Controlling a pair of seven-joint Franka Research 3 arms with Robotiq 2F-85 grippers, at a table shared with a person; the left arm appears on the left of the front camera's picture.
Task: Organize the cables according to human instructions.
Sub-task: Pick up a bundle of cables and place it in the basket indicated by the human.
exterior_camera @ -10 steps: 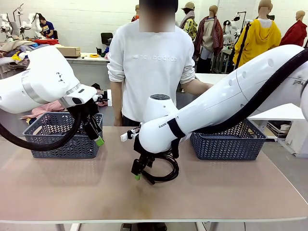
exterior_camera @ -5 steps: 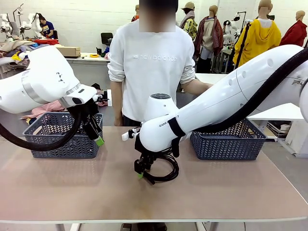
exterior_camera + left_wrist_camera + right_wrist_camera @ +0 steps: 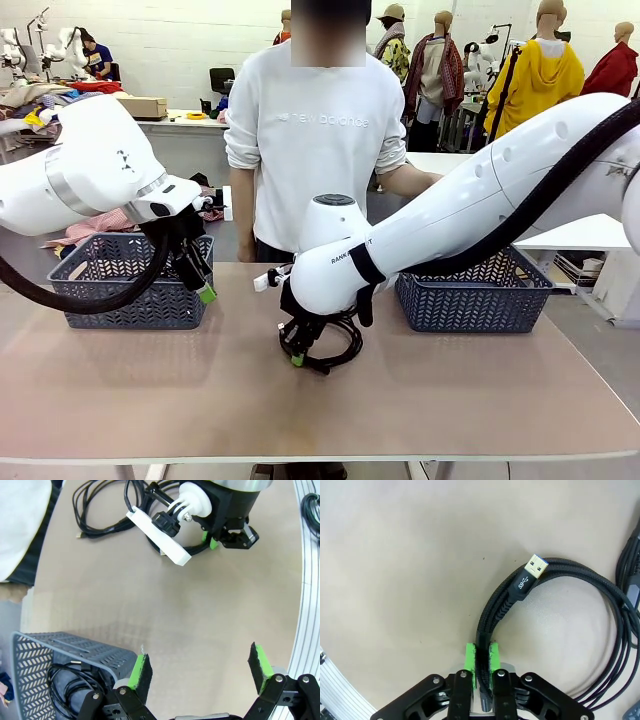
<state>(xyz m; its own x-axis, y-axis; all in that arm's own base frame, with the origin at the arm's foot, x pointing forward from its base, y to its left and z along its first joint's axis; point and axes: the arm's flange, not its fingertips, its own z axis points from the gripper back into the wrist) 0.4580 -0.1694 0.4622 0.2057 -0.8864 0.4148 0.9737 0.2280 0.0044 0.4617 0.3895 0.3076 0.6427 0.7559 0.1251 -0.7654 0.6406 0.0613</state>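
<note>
My right gripper (image 3: 296, 356) is low over the middle of the table, shut on a coiled black braided cable (image 3: 342, 342). In the right wrist view the green pads (image 3: 470, 662) pinch the bundle of strands of this cable (image 3: 560, 577), and its gold USB plug (image 3: 534, 566) lies on the coil. A second cable (image 3: 97, 512) lies loose near the person's side of the table. A third cable (image 3: 62, 682) rests inside the left basket (image 3: 75, 647). My left gripper (image 3: 200, 283) hangs open and holding nothing above that basket's right end, and the left wrist view shows its jaws (image 3: 200, 667) spread wide.
Two dark grey mesh baskets stand on the tan table, the left basket (image 3: 130, 300) and the right one (image 3: 480, 300). A person in a white sweatshirt (image 3: 315, 140) stands at the far edge between them. Part of another cable (image 3: 630, 565) shows at the right wrist view's right edge.
My right gripper's fingers have closed on the coiled cable and shifted slightly right, pulling the loop in with them. The left arm has stayed still.
</note>
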